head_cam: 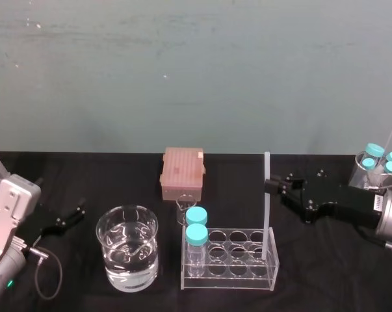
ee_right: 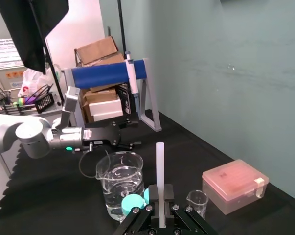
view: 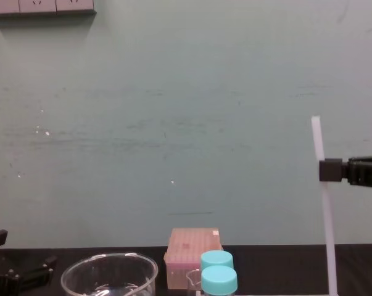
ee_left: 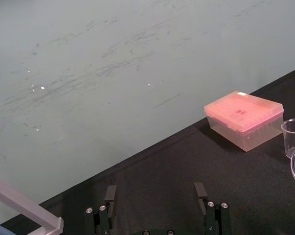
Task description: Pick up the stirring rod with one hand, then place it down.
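The stirring rod (head_cam: 267, 214) stands upright, a thin translucent-white stick with its lower end down among the right-hand wells of the clear tube rack (head_cam: 229, 268). My right gripper (head_cam: 272, 186) is shut on the rod's upper part, reaching in from the right. From the right wrist, the rod (ee_right: 160, 166) rises straight out between the jaws of the right gripper (ee_right: 160, 198). From the chest, the rod (view: 325, 228) is pinched by the right gripper (view: 329, 169) well above the table. My left gripper (head_cam: 67, 218) is parked at the far left, and there the left gripper (ee_left: 155, 192) is open with nothing in it.
A glass beaker of water (head_cam: 127, 255) stands left of the rack. Two teal-capped tubes (head_cam: 196, 225) sit in the rack's left end, with a small beaker (head_cam: 184, 211) and a pink box (head_cam: 182, 172) behind. A flask of teal-capped vials (head_cam: 376, 162) stands at the far right.
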Controlling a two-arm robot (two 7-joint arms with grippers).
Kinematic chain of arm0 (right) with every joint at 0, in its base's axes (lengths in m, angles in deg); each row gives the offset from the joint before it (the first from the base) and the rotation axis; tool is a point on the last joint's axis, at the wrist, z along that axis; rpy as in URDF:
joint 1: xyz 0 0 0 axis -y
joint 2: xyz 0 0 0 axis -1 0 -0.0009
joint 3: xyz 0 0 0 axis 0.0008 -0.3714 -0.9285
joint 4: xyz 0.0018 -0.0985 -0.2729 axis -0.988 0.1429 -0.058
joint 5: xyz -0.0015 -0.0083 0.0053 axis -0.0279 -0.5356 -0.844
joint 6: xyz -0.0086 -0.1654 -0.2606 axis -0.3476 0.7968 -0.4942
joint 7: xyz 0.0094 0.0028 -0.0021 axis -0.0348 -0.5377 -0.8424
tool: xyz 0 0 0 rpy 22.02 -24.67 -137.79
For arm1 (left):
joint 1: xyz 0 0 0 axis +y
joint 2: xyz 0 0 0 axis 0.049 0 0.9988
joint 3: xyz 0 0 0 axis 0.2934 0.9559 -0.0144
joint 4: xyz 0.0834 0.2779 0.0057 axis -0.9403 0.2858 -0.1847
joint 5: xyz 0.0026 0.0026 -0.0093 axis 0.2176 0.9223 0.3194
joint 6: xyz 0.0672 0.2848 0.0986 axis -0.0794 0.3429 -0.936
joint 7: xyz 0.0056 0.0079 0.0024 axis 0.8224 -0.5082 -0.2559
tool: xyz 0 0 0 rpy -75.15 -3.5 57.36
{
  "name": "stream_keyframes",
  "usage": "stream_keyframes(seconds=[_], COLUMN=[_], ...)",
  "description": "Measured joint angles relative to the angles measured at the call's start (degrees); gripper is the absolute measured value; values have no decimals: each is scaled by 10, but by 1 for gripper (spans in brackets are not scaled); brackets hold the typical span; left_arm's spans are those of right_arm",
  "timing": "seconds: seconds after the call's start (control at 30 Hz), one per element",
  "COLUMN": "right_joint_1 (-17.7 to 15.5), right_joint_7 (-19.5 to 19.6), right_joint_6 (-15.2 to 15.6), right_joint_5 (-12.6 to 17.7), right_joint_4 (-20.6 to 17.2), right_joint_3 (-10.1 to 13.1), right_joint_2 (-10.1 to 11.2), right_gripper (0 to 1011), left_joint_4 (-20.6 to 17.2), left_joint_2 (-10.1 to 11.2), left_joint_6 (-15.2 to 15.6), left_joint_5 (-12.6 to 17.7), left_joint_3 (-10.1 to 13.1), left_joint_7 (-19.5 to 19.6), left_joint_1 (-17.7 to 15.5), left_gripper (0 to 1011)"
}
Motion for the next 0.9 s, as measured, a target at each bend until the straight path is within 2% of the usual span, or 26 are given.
stream_keyframes(seconds=[0.6, 0.9], right_joint_1=[19, 23], right_joint_7=[10, 12], right_joint_6=[-27, -34], right_joint_5=[-13, -22], right_joint_4=[48, 66], right_joint_3=[-41, -54], right_joint_2=[-14, -22], right_gripper=[62, 62], left_joint_4=[0, 0], left_joint_2=[0, 0], left_joint_6=[0, 0], left_joint_5=[0, 0], left_joint_3=[0, 0], left_joint_7=[0, 0], left_joint_1=[0, 0], left_gripper=[1005, 1005])
